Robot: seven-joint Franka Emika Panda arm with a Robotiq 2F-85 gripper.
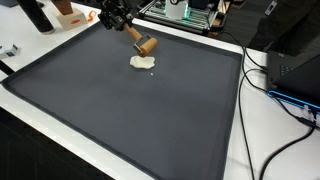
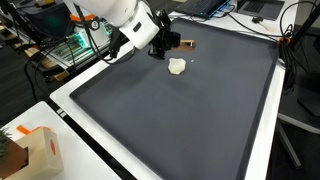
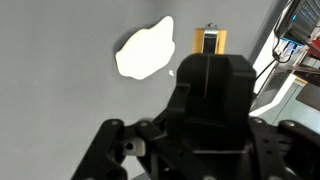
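In both exterior views my gripper (image 1: 121,24) (image 2: 160,44) hangs over the far part of a dark mat (image 1: 120,120) (image 2: 180,120). It is shut on the pale handle of a wooden tool (image 1: 147,46) (image 2: 186,44), whose brown head points down and away from the fingers. A white lump (image 1: 143,63) (image 2: 177,66) lies on the mat just beside the tool's head. In the wrist view the gripper (image 3: 209,72) fills the lower half; past it I see the tool's head (image 3: 209,40) with the white lump (image 3: 145,52) to its left. The fingertips are hidden by the dark body.
An orange object (image 1: 68,14) and a black bottle (image 1: 36,15) stand behind the mat, beside an electronics rack (image 1: 185,12). Cables (image 1: 268,85) and a black laptop (image 1: 300,60) lie along one side. A cardboard box (image 2: 35,155) sits at the near corner of the white table.
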